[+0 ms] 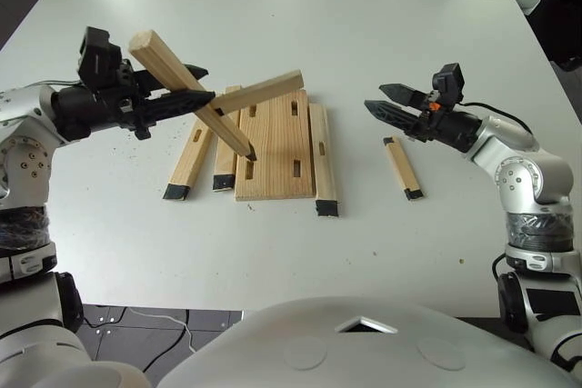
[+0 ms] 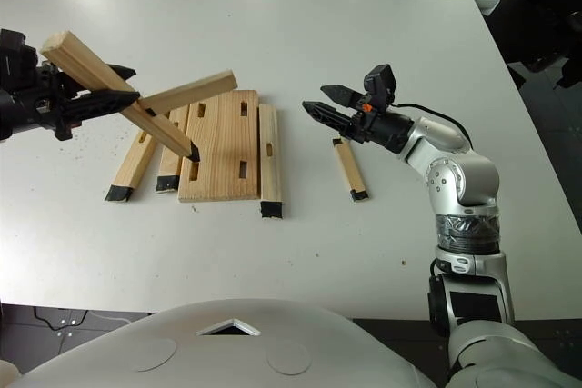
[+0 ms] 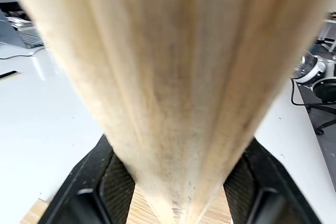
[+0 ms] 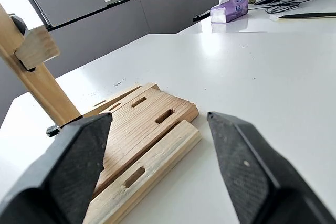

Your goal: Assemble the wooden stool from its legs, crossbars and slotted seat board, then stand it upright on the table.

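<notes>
Head views: one leg [image 1: 162, 59], with one crossbar [image 1: 264, 90] joined to it, is gripped by the left hand [image 1: 202, 86] above one seat board [image 1: 277, 156]. Three long sticks [image 1: 323, 161] and one short crossbar [image 1: 402, 168] are laid on the bench [image 1: 364, 43]. Left wrist: the leg is clamped between two pads [image 3: 113, 182]. Right wrist: the right hand [image 4: 157, 118] is spread wide, empty.

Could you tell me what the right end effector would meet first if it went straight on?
Depth is unclear, so I can't say whether it would meet or pass above the leg lying along the right edge of the seat board, framed between the open fingers of the right end effector in its wrist view.
</notes>
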You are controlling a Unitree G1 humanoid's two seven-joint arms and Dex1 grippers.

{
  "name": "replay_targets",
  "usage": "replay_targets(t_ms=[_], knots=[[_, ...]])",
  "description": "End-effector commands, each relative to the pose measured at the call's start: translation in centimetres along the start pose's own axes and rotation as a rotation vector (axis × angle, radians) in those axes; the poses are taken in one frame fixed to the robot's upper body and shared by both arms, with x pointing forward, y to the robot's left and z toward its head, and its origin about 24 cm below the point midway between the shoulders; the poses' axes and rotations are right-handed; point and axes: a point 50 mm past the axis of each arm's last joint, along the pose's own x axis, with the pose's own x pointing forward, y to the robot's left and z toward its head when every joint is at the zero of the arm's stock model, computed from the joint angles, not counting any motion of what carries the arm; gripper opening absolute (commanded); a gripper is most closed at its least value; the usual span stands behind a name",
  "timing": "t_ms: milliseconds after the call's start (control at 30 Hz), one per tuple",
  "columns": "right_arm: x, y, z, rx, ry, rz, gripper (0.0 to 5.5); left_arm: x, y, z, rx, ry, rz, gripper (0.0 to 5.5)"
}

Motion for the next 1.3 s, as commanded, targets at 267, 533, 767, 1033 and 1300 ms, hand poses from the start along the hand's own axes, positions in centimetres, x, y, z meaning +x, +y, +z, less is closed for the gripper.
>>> replay_targets(t_ms=[267, 533, 767, 1033, 1300], knots=[[-0.1, -0.5, -0.1, -0.024, 0.039, 0.002, 3.35, -0.5, -0.1, 0.0, 0.012, 0.066, -0.041, 2.11], [0.0, -0.8, 0.1, -0.032, 0.045, 0.008, 3.35, 0.0, -0.4, -1.1, -0.007, 0.084, -0.069, 2.11], [0.2, -0.9, 0.3, -0.037, 0.048, 0.016, 3.35, 0.6, -0.4, -1.6, -0.006, 0.066, -0.08, 2.11], [0.5, -0.8, 0.1, -0.033, 0.053, 0.025, 3.35, 1.3, -0.3, -2.8, 0.012, 0.154, -0.122, 2.11], [0.9, -0.9, -0.6, -0.025, 0.072, 0.03, 3.35, 1.4, 1.9, -2.5, 0.027, 0.204, -0.146, 2.1]])
